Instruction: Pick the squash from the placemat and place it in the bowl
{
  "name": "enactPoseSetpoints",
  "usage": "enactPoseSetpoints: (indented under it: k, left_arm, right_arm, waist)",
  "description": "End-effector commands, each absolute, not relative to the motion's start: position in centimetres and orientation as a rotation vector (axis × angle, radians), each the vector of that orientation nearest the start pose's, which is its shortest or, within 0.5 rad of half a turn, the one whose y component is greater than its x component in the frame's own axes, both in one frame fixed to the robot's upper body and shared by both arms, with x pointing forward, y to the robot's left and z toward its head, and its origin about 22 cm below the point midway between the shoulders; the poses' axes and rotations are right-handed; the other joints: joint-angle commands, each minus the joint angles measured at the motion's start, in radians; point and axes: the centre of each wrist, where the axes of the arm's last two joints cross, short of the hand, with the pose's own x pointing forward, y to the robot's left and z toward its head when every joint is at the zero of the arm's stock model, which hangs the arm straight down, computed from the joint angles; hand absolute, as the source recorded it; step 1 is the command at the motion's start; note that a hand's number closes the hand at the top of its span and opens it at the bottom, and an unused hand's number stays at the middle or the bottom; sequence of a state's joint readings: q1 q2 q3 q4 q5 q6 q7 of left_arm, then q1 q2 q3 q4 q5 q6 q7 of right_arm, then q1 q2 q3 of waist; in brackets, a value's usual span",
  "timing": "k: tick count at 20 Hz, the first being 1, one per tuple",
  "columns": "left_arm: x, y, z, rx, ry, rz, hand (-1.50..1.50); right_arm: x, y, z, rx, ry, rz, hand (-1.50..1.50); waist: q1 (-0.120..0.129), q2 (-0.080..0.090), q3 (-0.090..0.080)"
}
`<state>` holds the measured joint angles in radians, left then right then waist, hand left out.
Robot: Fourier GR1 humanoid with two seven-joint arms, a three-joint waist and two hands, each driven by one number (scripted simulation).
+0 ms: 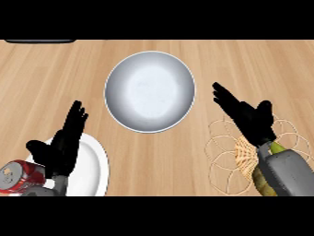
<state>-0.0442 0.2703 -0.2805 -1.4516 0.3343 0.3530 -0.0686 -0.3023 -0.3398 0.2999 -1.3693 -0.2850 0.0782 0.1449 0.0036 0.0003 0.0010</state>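
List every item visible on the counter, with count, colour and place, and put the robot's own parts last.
Round grey bowl: one, grey-white, centre of the wooden counter.
Woven wire placemat: one, tan, lower right, partly under the right forearm.
Squash: one, yellow-green, on the placemat, mostly hidden by the right arm.
White plate: one, lower left.
Red can: one, red with silver top, standing on the left part of the plate.
Dark object: one, black, top left edge, cut off.
Left hand: black, open, over the plate.
Right hand: black, open, above the placemat.

Left black hand (62, 143): fingers straight, pointing up, open.
Right black hand (249, 115): fingers spread, open, grey forearm (292, 173) slanting behind it.
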Motion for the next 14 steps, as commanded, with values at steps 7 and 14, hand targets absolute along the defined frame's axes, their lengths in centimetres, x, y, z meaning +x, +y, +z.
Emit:
enactPoseSetpoints:
  k: [7,14]
  left_arm:
    - [25.4,22.0,0.2,-0.094,-1.505,-0.023,0.0]
    - [25.6,22.8,1.6,-0.2,-1.479,-0.095,0.0]
  right_arm:
    - [27.1,-35.8,9.8,-0.681,-1.165,0.696,1.5]
    - [18.5,-30.5,11.0,-0.46,-1.484,0.562,-1.5]
  waist:
    - [-0.132,-0.02,-0.027]
    - [-0.066,-0.015,-0.003]
